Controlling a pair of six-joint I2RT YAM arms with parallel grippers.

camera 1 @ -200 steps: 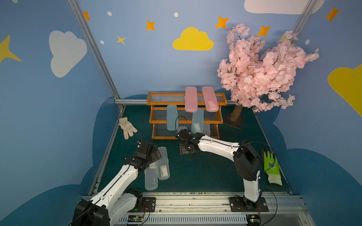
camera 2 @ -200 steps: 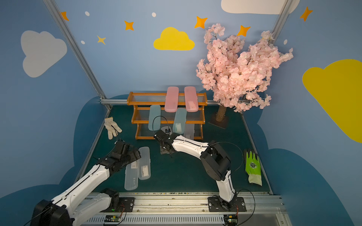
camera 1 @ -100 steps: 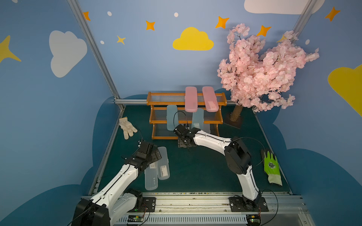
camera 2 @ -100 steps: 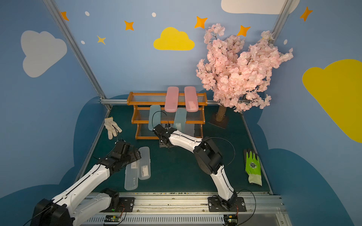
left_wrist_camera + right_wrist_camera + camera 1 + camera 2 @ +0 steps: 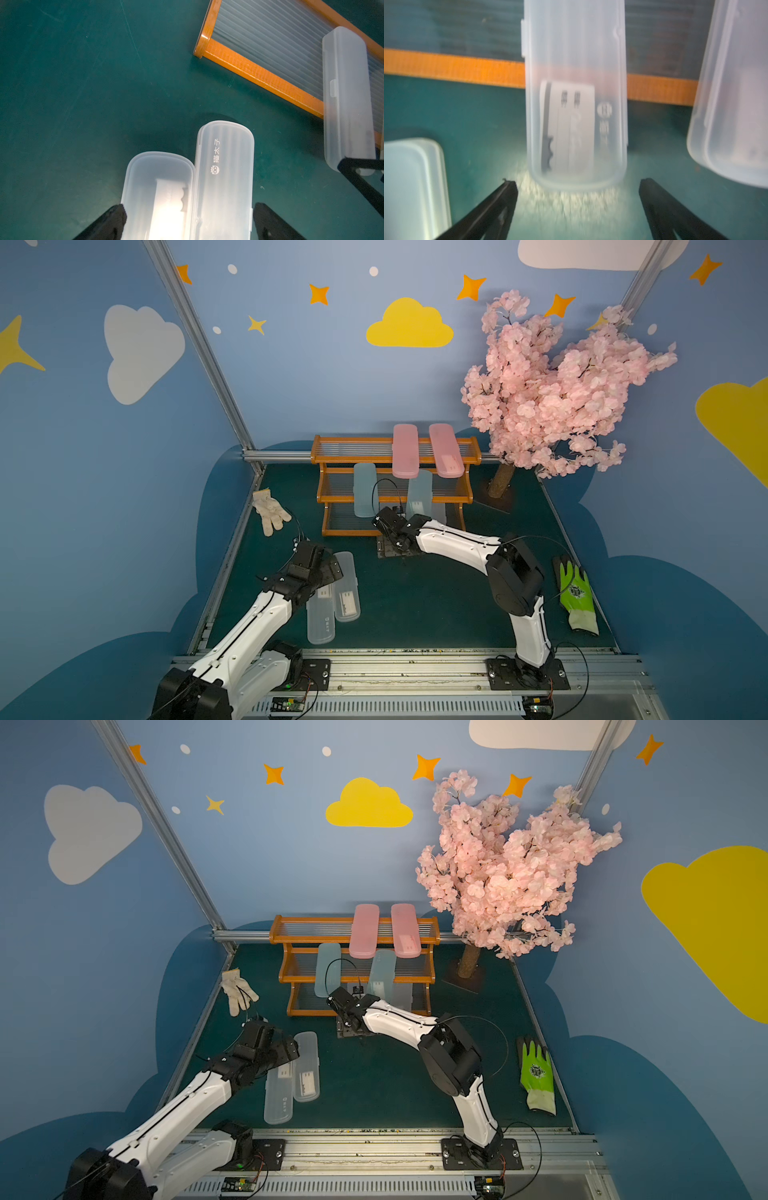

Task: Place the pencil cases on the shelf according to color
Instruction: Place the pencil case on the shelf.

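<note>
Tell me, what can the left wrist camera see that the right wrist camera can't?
Only the left wrist view: an owl-logo clear case and a second clear case side by side on the green mat, between the fingers of the open left gripper. Only the right wrist view: the corner of a pale blue case, the open right gripper, and the white label inside a third clear case lying across the front rail of the shelf. Both: the orange shelf, the mat, and probably that same third clear case.
</note>
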